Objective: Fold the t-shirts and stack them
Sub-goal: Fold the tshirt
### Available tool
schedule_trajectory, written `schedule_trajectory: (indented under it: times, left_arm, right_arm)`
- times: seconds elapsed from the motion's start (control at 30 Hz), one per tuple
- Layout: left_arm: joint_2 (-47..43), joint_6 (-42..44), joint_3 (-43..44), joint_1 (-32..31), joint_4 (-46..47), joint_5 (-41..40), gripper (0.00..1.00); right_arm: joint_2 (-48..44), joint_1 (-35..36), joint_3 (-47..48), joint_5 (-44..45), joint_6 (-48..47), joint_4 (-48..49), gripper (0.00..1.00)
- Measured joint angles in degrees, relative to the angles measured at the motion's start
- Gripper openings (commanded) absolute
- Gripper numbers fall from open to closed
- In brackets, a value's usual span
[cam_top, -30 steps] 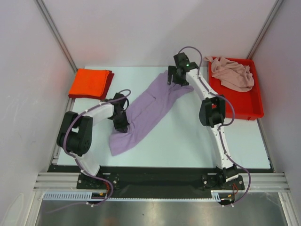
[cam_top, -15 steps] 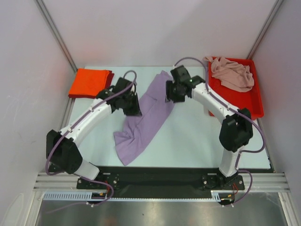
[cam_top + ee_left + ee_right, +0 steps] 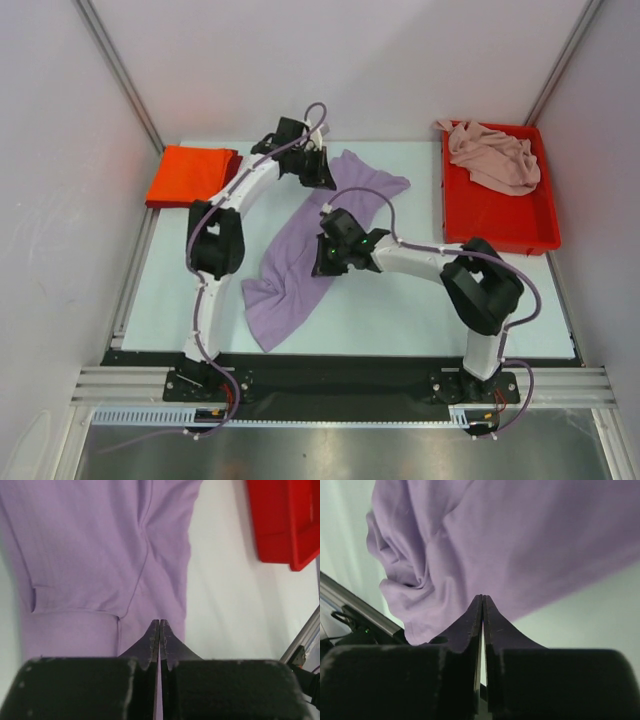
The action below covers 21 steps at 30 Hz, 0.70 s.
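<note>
The lavender t-shirt (image 3: 300, 262) lies in a long diagonal strip on the table, rumpled at its near end. My left gripper (image 3: 324, 180) is shut at the strip's far left edge. In the left wrist view its tips (image 3: 159, 622) meet over flat lavender cloth (image 3: 90, 555), with nothing seen pinched. My right gripper (image 3: 323, 262) is shut over the middle of the strip. Its tips (image 3: 483, 597) hover at the edge of the cloth (image 3: 520, 540). A folded orange-red t-shirt (image 3: 190, 175) lies at the far left. A pale pink t-shirt (image 3: 495, 155) is heaped in the tray.
The red plastic tray (image 3: 505, 225) stands at the far right of the table and shows in the left wrist view (image 3: 280, 525). White walls with metal posts close in the table on three sides. A metal rail (image 3: 350, 600) runs along the near edge.
The left arm swung from the shirt's left side to its far end. The right arm came from the far end to the middle and shut. The shirt's far end now spreads rightward.
</note>
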Motion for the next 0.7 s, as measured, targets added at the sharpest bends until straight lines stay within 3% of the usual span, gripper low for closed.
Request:
schedule_trajectory:
  times: [0.33,0.57,0.7]
  left_arm:
    - [13.09,2.21,3.32,-0.31,-0.85,2.32,0.0]
    - [15.91,0.83,4.44,0.57,-3.39,0.17,0.0]
    - [14.71,-6.05,0.37,1.92,0.22,1.01,0.0]
  right_arm:
    - [9.7,6.47,2.25,-1.6,1.05,3.19,0.05]
    - [9.38,6.82,2.8,1.09,-0.7,0.72,0.07]
    - [5.64,3.8,-1.38,1.11,-2.34,-1.68,0.08]
